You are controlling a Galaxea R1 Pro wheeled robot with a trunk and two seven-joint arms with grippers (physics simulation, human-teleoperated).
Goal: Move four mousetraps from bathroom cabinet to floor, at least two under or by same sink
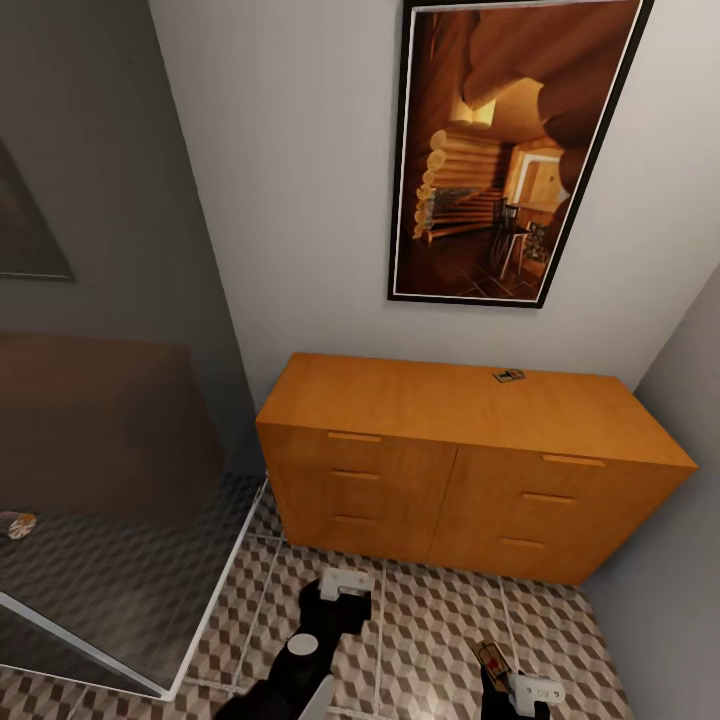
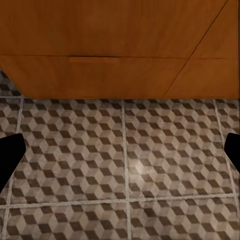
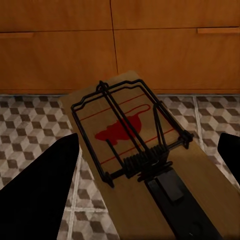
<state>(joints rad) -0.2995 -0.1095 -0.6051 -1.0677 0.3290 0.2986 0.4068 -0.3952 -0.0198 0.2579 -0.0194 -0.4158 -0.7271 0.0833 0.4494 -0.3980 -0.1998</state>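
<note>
Before the cabinet, a mousetrap was held in the right gripper over the floor, while the left gripper was spread wide, empty.

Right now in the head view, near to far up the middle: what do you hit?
Left gripper and right gripper holding a mousetrap → bathroom floor → cabinet drawer fronts → second mousetrap on the cabinet top → framed picture on the wall.
</note>
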